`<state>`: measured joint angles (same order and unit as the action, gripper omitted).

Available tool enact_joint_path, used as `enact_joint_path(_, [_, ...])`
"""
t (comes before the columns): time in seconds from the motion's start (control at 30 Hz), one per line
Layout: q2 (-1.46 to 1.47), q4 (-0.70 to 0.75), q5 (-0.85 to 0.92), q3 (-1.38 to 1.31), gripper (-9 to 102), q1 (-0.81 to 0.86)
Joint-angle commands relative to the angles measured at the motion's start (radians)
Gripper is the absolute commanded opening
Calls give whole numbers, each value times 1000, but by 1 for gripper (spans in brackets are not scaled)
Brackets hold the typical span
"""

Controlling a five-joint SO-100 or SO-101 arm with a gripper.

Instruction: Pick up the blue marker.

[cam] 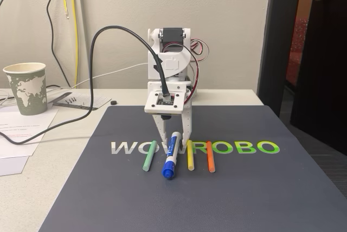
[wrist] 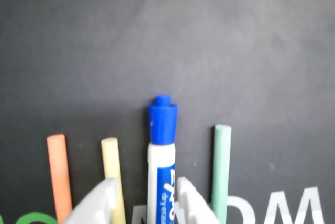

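Looking down the wrist view, I see the gripper (wrist: pixel 144 203) parted narrowly, one finger on each side of the blue marker (wrist: pixel 161 150) — not clearly clamping. Marker lies flat on the dark mat (cam: pixel 227 188) between the green stick (cam: pixel 149 156) and the yellow stick (cam: pixel 190 156).

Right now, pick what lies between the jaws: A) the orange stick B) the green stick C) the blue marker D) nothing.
C: in the wrist view the blue marker runs up between the two white fingertips, with the yellow stick and green stick outside them.
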<state>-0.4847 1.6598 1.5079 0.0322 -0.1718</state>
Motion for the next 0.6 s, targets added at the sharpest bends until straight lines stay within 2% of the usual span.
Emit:
enact_joint_path(0.0, [-48, -31, 11, -44, 18, 11])
enact_joint_path(0.27, [-21, -77, 18, -44, 18, 28])
enact_joint_path(0.57, [-34, 32, -58, -43, 18, 25])
